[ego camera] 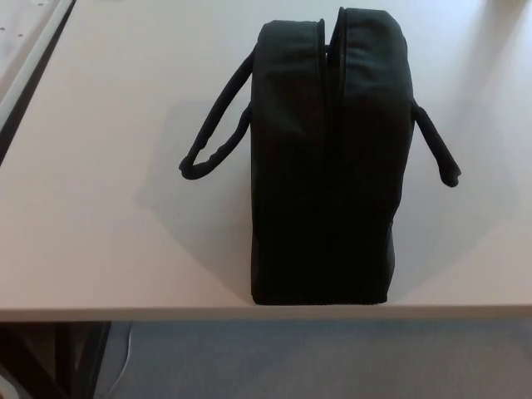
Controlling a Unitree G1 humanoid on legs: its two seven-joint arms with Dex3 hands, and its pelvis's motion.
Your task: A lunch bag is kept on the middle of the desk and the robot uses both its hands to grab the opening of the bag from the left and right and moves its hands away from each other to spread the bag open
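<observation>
Below the desk's near edge, a strip of grey-blue floor [332, 357] is showing, with dark desk legs [50, 357] standing at the lower left corner of the picture. Neither robot hand is appearing anywhere, so whether each is released, clenched or grasping cannot be told.

On the pale desk [100, 233], a black lunch bag [324, 166] is sitting upright, its near end reaching right up to the near edge, roughly midway between the left and right sides and slightly toward the right. The bag is running lengthwise away from the viewer toward the far edge. Along its top, a zipper line [329, 141] is running from near to far; it is looking closed for most of its length and is parting into a narrow gap at the far end.

One looped handle [218, 133] is drooping off the bag's left side, its end hanging above the desk. Another handle [436, 150] is hanging out on the right side. Toward the far left corner, a white panel [21, 41] is lying beside the desk edge.
</observation>
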